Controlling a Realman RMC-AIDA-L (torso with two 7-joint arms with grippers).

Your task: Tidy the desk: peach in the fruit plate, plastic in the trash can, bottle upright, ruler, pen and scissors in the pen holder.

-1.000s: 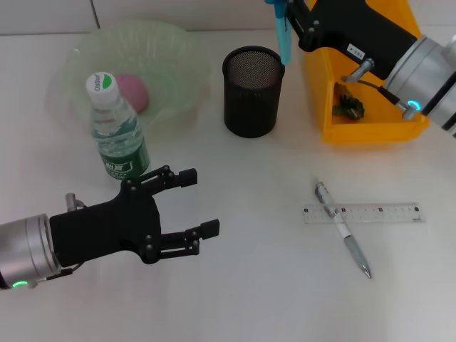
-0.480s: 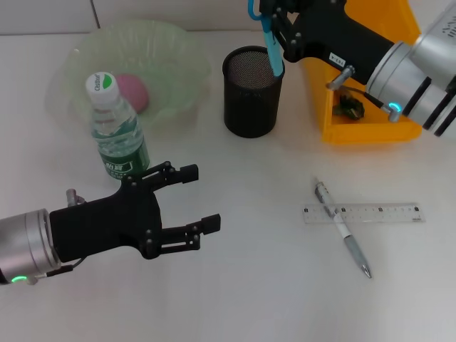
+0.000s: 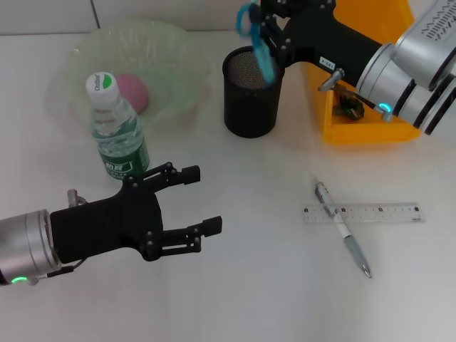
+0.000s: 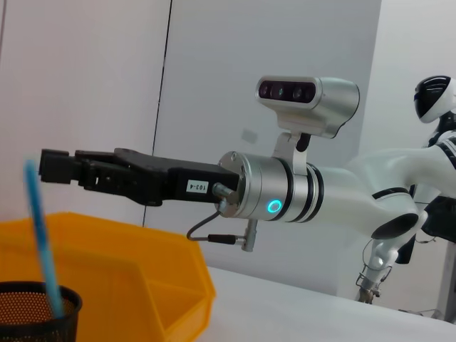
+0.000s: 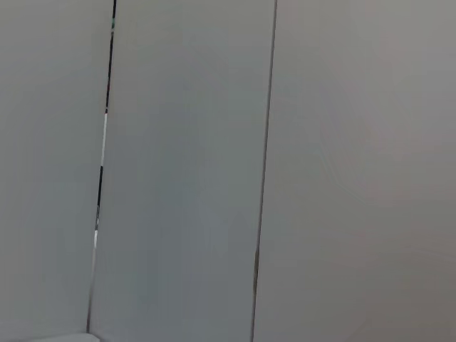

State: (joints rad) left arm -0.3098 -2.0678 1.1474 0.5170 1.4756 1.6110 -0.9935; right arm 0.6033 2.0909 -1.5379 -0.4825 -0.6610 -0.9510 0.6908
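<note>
Blue scissors (image 3: 254, 44) lean tilted in the black mesh pen holder (image 3: 251, 100), handles above the rim; in the left wrist view the scissors (image 4: 41, 242) are still at my right gripper's fingertips. That right gripper (image 3: 271, 27) hovers nearly closed just above the holder's rim. On the table lies the pen (image 3: 343, 229), crossing the clear ruler (image 3: 370, 212). The pink peach (image 3: 133, 92) rests in the green fruit plate (image 3: 174, 60). In front of it the bottle (image 3: 117, 130) stands upright. My left gripper (image 3: 201, 199) is open and empty, near the bottle.
The orange trash can (image 3: 356, 128) stands right of the pen holder, under my right arm, with a dark piece of plastic (image 3: 350, 105) inside. The right wrist view shows only a wall.
My right gripper has moved left over the pen holder. The scissors are still at its fingertips, tilted, and not yet dropped into the holder. The left arm has barely moved.
</note>
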